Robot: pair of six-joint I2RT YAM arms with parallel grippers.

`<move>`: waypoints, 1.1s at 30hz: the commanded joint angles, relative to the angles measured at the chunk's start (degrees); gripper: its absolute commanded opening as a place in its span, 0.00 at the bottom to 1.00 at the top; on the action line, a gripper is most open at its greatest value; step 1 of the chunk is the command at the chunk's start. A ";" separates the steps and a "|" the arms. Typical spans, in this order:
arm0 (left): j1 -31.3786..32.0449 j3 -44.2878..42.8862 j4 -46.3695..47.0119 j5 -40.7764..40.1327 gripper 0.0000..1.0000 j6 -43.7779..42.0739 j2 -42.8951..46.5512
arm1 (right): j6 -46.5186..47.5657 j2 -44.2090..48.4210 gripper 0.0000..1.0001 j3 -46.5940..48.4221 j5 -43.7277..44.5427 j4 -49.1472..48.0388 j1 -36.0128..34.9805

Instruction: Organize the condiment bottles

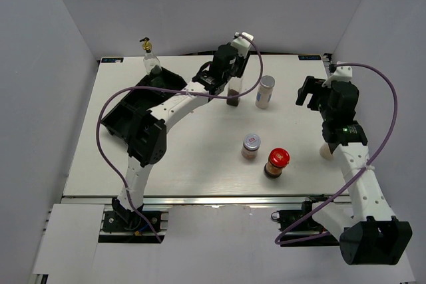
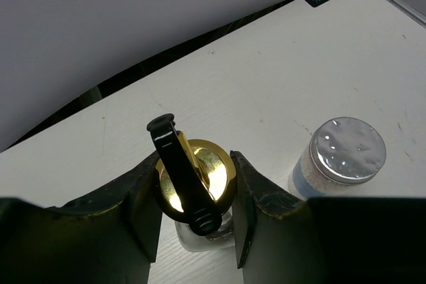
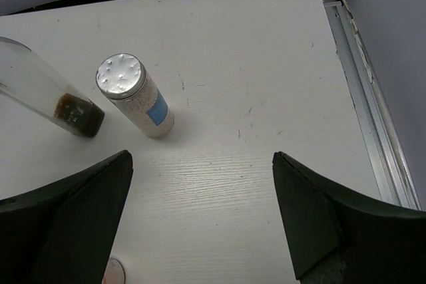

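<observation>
One clear glass cruet (image 1: 233, 96) with dark liquid at its bottom stands on the table at the back centre. My left gripper (image 1: 231, 76) is shut on its top. In the left wrist view the fingers (image 2: 148, 191) press both sides of its gold cap (image 2: 216, 167). A second cruet (image 1: 151, 62) stands at the back end of the black tray. The white silver-capped shaker (image 1: 265, 92) stands just right of the held cruet and shows in the left wrist view (image 2: 346, 154). The silver-lidded jar (image 1: 251, 145) and red-lidded jar (image 1: 277, 162) stand mid-table. My right gripper (image 1: 309, 91) is open and empty, right of the shaker.
The black rectangular tray (image 1: 118, 123) lies at the left, partly under my left arm. In the right wrist view the shaker (image 3: 130, 91) and the cruet's base (image 3: 74, 112) are ahead at the left of my right gripper (image 3: 202, 161). The table's right edge rail (image 3: 363, 91) is close.
</observation>
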State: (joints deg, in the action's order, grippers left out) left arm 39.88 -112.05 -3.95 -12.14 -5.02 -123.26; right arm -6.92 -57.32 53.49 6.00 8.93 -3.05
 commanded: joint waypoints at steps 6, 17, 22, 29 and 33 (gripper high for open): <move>0.38 -0.37 0.42 -5.78 0.00 1.14 5.04 | -0.20 1.86 0.89 -1.02 -0.20 -3.13 0.15; 0.29 -1.85 -1.14 -36.51 0.00 7.39 11.02 | -0.29 -0.07 0.89 -0.94 -1.34 -2.87 0.15; -0.15 -2.65 -1.51 -57.80 0.00 8.44 12.34 | -0.38 -0.51 0.89 -0.76 -1.87 -2.86 0.15; -3.84 0.16 2.27 -63.00 0.00 9.85 15.15 | -0.38 -0.95 0.89 -0.67 -1.69 -2.78 0.15; -5.33 0.96 5.96 -65.29 0.00 8.27 15.07 | -0.29 -1.13 0.89 -0.76 -1.08 -2.86 0.15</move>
State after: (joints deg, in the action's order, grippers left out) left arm 35.62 -110.83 -4.62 -72.62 3.44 -114.17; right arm -7.09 -58.41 52.60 4.71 8.43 -3.05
